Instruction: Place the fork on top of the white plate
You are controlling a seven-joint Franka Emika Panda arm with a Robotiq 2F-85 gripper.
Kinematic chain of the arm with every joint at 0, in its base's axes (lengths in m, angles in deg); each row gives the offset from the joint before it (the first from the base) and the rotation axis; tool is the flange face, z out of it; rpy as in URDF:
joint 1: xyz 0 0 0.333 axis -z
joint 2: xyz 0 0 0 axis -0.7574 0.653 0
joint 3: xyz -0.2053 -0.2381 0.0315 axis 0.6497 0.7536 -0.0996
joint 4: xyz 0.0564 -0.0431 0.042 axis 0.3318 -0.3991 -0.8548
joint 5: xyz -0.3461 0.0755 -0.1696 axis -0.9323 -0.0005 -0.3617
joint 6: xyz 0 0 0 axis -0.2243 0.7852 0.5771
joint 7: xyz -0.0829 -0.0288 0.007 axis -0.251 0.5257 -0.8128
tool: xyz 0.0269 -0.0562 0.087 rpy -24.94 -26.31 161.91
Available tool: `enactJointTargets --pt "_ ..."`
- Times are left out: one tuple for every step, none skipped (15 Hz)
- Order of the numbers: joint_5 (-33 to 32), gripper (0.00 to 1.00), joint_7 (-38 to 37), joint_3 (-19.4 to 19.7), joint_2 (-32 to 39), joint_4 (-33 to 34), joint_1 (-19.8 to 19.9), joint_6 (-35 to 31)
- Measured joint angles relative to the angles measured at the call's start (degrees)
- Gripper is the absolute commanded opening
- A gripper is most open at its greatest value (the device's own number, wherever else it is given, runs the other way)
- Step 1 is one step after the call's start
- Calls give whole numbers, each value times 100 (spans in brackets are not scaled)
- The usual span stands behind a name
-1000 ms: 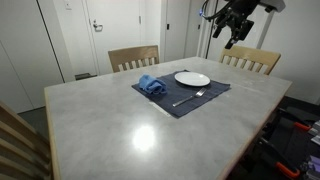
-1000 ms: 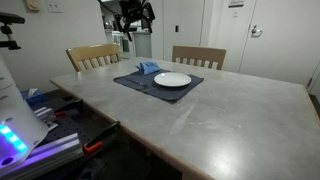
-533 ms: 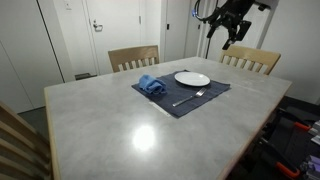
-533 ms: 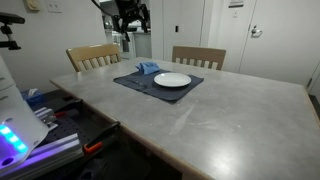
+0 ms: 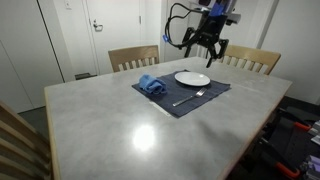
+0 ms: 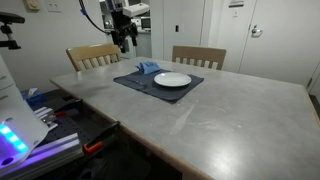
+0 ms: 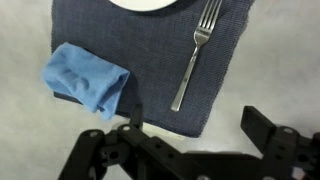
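A silver fork (image 7: pixel 195 55) lies on a dark blue placemat (image 7: pixel 140 55), tines toward the white plate (image 7: pixel 150 4) at the top edge of the wrist view. In an exterior view the fork (image 5: pixel 188 99) lies beside the plate (image 5: pixel 192 78) on the mat. My gripper (image 5: pixel 205 45) hangs open and empty in the air above the plate and mat. In the wrist view its jaws (image 7: pixel 198 122) are spread wide, well above the table near the mat's edge. It also shows in an exterior view (image 6: pixel 121 37), high beyond the plate (image 6: pixel 172 80).
A crumpled blue cloth (image 7: pixel 88 78) lies on the mat beside the plate, also seen in both exterior views (image 5: pixel 151 85) (image 6: pixel 148 68). Wooden chairs (image 5: pixel 134 57) (image 5: pixel 250 60) stand at the table's far sides. The grey table (image 5: pixel 120 125) extends widely toward the camera.
The arm has swung from high beside the table to above the plate and placemat and come lower. The gripper stays open and empty. Fork, plate and cloth have not moved.
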Motion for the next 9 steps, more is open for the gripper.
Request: enactJointTargets --pt "132 100 294 -93 228 104 16 8" --pt "173 100 478 -190 443 206 71 14" --pt "148 100 548 -298 662 306 171 18" --pt "50 100 554 -394 872 402 295 24" --pt "-87 100 527 -462 1046 484 414 40" --pt "-257 100 471 -513 1217 564 530 56" --pt "-436 100 404 -549 1367 634 637 65" --pt "-582 100 324 -580 1499 693 730 66" --pt "-668 100 259 -614 1609 738 810 66"
